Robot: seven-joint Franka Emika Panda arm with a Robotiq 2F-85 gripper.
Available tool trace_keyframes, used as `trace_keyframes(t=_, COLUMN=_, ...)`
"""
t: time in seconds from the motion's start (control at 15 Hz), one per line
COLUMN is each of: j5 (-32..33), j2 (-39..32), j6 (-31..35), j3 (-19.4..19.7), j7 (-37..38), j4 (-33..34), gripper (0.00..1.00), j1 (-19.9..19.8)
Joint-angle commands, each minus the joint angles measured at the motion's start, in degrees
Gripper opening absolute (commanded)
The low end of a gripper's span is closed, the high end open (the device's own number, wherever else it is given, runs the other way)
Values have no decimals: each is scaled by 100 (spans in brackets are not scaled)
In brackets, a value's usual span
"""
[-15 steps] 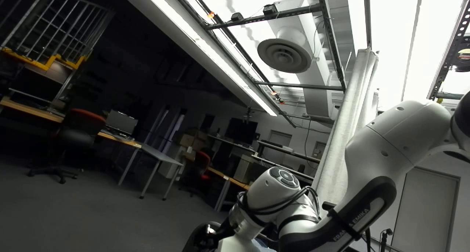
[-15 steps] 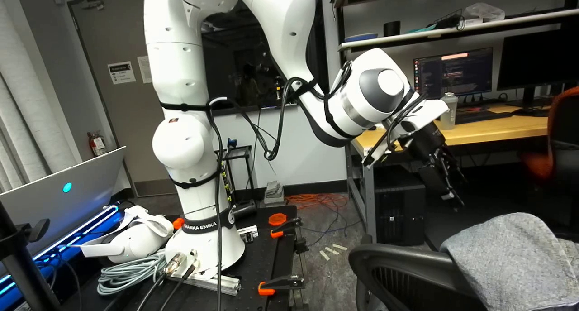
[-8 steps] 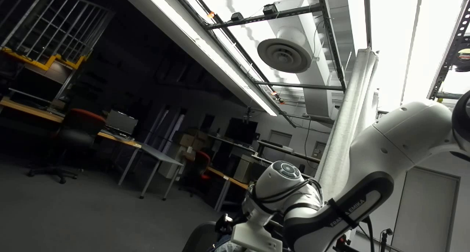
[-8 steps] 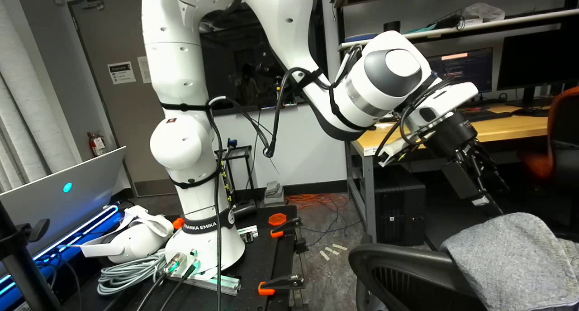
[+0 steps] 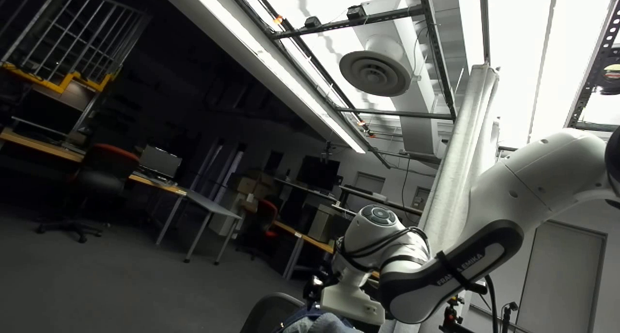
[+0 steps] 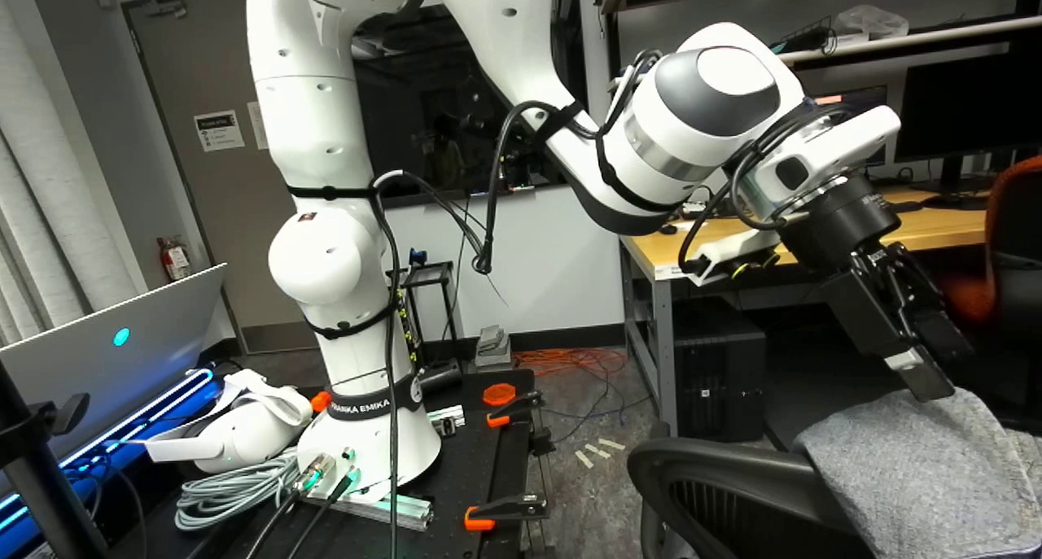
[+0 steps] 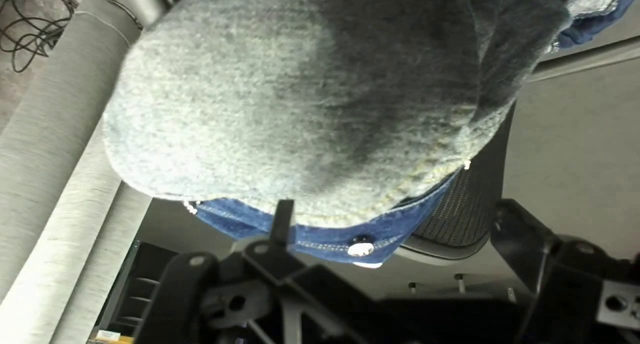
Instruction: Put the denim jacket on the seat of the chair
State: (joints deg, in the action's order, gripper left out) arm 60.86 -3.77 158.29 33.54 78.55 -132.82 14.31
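Observation:
The denim jacket (image 6: 920, 469) is a pale grey-blue mound at the lower right in an exterior view, draped over the black chair (image 6: 737, 469). In the wrist view the jacket (image 7: 300, 108) fills the upper middle, with a darker blue band and a metal button along its edge. The chair's mesh (image 7: 457, 214) shows beside it. My gripper (image 6: 940, 364) is at the jacket's top edge; I cannot tell whether it touches. In the wrist view its fingers are wide apart (image 7: 395, 224) with nothing clamped. The chair's seat is not clearly visible.
A wooden desk (image 6: 651, 254) with monitors stands behind the arm, with a black computer tower (image 6: 716, 372) under it. An orange chair (image 6: 1009, 242) stands at the far right. A laptop (image 6: 122, 323) and a white headset (image 6: 252, 429) lie beside the robot base.
My gripper has moved right to the jacket's top edge and looks larger in an exterior view. The arm has shifted right and uncovers more jacket elsewhere. The jacket and chair look unmoved.

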Motion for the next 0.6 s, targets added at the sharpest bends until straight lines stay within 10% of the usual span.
trace_keyframes(t=0.0, j5=-343, j2=119, j6=-419, j3=-934, j7=-610, j4=-106, gripper=100, j1=-956)
trace_keyframes(t=0.33, j5=-911, j2=-60, j6=-598, j3=-1726, j7=-1275, j4=-242, gripper=100, j1=-1690)
trace_keyframes(t=0.4, j5=-879, j2=-78, j6=-557, j3=-1798, j7=-1282, j4=-239, gripper=75, j1=-1759)
trace_keyframes(t=0.53, j5=-824, j2=-86, j6=-501, j3=-1908, j7=-1254, j4=-216, gripper=65, j1=-1857)
